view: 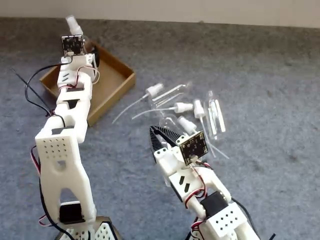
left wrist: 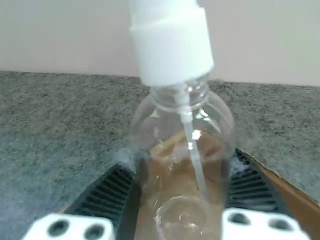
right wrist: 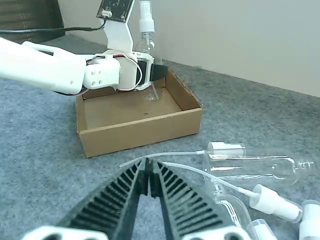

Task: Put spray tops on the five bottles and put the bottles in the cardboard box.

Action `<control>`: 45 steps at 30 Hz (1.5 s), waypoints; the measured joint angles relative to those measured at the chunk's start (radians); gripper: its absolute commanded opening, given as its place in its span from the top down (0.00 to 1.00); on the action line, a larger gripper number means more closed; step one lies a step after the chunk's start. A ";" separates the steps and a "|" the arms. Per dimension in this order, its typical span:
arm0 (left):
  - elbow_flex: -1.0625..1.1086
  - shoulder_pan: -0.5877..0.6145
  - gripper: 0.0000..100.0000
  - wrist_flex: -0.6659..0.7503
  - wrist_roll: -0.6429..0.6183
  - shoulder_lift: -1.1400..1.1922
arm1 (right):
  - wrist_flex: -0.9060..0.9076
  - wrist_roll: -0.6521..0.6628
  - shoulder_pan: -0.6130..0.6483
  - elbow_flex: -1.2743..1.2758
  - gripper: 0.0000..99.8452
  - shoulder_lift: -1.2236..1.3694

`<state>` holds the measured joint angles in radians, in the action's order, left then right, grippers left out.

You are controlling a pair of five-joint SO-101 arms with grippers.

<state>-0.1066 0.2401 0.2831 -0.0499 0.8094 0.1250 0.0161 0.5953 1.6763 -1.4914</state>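
Behind the cardboard box (view: 114, 86), grey carpet (view: 260, 60) meets wall (view: 200, 9).

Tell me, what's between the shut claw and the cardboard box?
In the right wrist view, a white spray-top tube crosses just past the right gripper; then bare grey carpet runs to the cardboard box.

No writing, label or number can be read anywhere.

- I am counting one cardboard box (view: 118, 83).
- I am counting five white spray tops (view: 183, 107), one of them on an upright bottle (left wrist: 182, 165).
- I am making out at least three clear bottles (right wrist: 252, 166) lying down; they overlap, so I cannot tell the exact number.
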 measured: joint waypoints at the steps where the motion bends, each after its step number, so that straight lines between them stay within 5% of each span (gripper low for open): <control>1: 0.000 0.000 0.91 0.000 0.000 0.000 | 0.000 0.000 0.000 0.000 0.99 0.000; 26: -0.017 0.000 0.69 -0.164 0.000 0.002 | 0.000 0.000 0.000 0.000 0.99 0.000; 45: 0.012 0.002 0.68 -0.219 0.000 -0.066 | 0.000 0.000 0.000 0.000 0.99 0.000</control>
<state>-0.0944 0.2417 0.0637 -0.0499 0.7434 0.1250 0.0161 0.5953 1.6763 -1.4914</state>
